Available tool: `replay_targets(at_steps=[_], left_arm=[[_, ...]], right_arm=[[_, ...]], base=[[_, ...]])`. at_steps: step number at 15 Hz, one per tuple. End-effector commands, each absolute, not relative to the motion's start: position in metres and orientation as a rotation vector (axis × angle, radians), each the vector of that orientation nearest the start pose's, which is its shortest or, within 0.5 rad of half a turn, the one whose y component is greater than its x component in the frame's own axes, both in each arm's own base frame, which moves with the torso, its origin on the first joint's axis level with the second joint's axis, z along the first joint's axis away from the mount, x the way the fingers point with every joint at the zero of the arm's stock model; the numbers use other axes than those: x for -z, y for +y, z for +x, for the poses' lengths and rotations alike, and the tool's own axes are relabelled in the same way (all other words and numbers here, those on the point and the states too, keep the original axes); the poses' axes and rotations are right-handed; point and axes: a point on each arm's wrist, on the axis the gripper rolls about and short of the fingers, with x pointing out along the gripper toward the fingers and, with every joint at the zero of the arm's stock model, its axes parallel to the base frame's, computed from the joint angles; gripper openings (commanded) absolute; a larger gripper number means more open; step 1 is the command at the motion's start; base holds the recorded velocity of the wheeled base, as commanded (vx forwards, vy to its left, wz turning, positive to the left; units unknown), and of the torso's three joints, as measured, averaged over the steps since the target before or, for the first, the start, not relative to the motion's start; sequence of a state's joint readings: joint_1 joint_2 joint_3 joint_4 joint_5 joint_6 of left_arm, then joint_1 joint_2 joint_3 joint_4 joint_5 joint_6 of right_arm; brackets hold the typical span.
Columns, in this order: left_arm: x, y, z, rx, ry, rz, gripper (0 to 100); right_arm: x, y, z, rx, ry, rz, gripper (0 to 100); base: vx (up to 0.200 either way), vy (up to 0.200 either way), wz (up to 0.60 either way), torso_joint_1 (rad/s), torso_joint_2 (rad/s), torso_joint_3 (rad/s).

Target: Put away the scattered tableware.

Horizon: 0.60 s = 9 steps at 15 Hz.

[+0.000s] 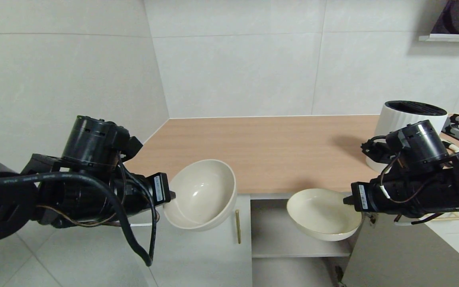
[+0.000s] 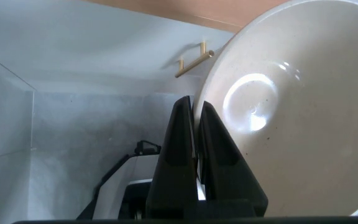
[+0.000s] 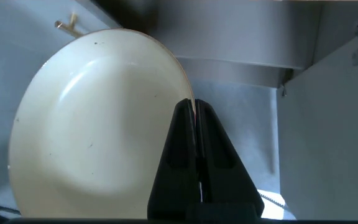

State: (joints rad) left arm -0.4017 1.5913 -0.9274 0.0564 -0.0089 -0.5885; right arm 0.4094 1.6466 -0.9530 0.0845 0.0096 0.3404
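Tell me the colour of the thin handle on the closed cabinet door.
Brassy gold; the thin metal bar handle shows best in the head view.

A deep bowl (image 1: pixel 201 195) is glossy off-white and plain. A shallow plate (image 1: pixel 321 213) is cream with a thin gold edge. The left gripper (image 1: pixel 172 195) and right gripper (image 1: pixel 346 200) are matte black, each with a small white label. The surface (image 1: pixel 261 147) is warm tan wood grain. A ribbed white canister (image 1: pixel 407 119) has a black slotted top. The cabinet door (image 1: pixel 197 259) is pale grey and its handle (image 1: pixel 237 226) brass-coloured. The wall tiles (image 1: pixel 233 59) are plain greyish white.
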Motion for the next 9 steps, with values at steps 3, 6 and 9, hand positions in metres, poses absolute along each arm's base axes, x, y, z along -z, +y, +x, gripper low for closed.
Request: replay_targets(at_steps=[3,6,9], left_arm=[[-0.1824,-0.1053,0.2472,0.169,0.806,-0.413,0],[-0.1803,-0.1060,0.2489,0.166,0.814,-0.411,0],[-0.1795,-0.1062,0.2494,0.165,0.816,-0.410,0]], right_arm=[[-0.1680,0.1118,0.2581,-0.242,0.835,0.153,0],[-0.1660,0.1123,0.2594,-0.238,0.840,0.151,0],[-0.1650,0.1125,0.2597,-0.236,0.844,0.149,0]], base=[[0.000,0.000,0.00,0.000,0.00,0.000],[0.000,0.000,0.00,0.000,0.00,0.000],[0.000,0.000,0.00,0.000,0.00,0.000]])
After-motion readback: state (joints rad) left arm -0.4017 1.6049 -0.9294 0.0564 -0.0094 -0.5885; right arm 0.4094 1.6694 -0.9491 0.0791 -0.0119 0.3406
